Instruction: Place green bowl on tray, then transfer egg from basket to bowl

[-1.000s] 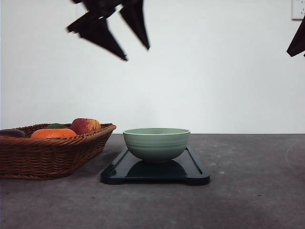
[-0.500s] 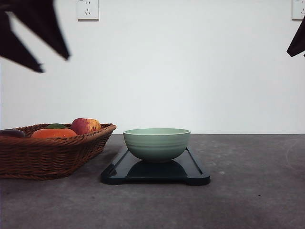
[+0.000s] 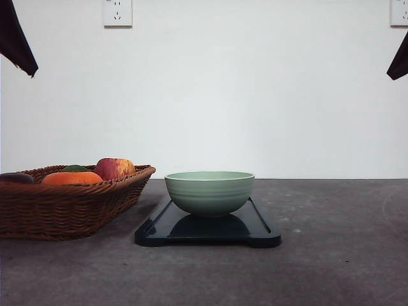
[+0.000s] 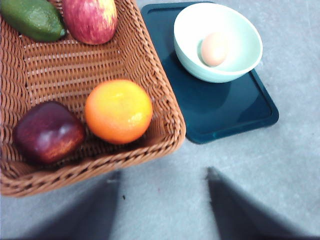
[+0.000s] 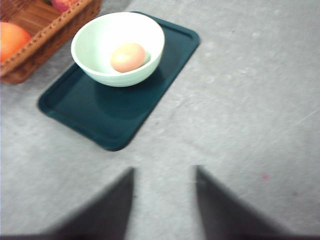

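Note:
The green bowl [image 3: 210,191] stands on the dark tray [image 3: 258,234] in the middle of the table. Inside the bowl lies the egg [image 4: 214,49], also seen as the egg [image 5: 128,57] in the right wrist view. The wicker basket [image 3: 64,207] sits left of the tray, close beside it. High at the upper left hangs my left gripper [image 3: 16,41], well above the basket; its fingers stand open and empty around the gripper's gap [image 4: 162,210]. My right gripper [image 3: 400,60] hangs high at the far right, open and empty [image 5: 165,205].
The basket [image 4: 167,117] holds an orange [image 4: 118,111], a red-yellow apple [image 4: 90,20], a dark red fruit [image 4: 47,132] and a green fruit [image 4: 32,19]. Grey tabletop [image 3: 338,255] spreads right of and in front of the tray. A white wall stands behind.
My left gripper has swung from above the bowl's left side out to the upper left corner, over the basket. The right gripper, bowl and tray have not moved.

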